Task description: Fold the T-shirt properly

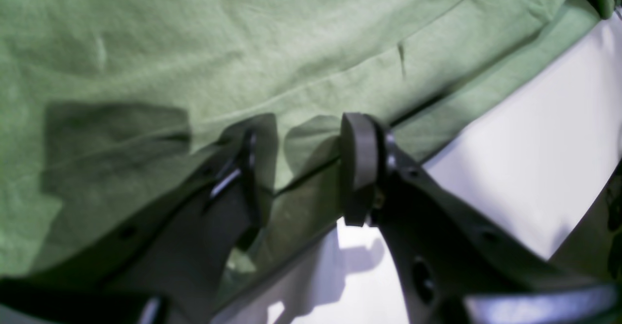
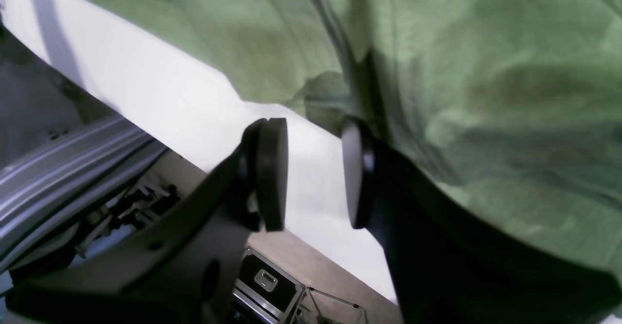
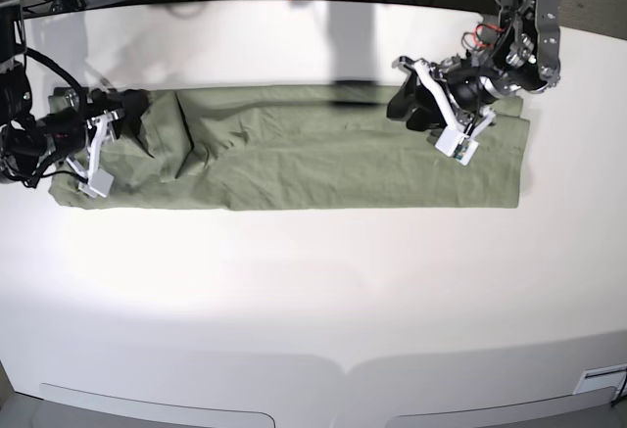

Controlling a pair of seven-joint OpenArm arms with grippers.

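White table (image 3: 313, 281), dark cables along the far edge. The T-shirt (image 3: 323, 159) lies on the far half as a long, narrow band, already folded lengthwise.

At the T-shirt's left end, the right gripper (image 2: 311, 173) hovers above the cloth's edge. Jaws part-open, nothing between them; white table shows through the gap, and the green hem bunches just below one pad. Risk, as I judge it: closing from here catches only air, and the stacked fold stays behind on the lift.

At the T-shirt's right end, the left gripper (image 1: 301, 168) hovers above a layered hem, jaws part-open. Cloth lies below the pads, but I see no pinch. Risk: if the two arms lift unevenly, the band skews.

Room: broad bare table on the near side of the T-shirt, good for folding toward the middle. Little margin at the shirt's left end, near the table edge; the far side is tighter, with the cables behind.
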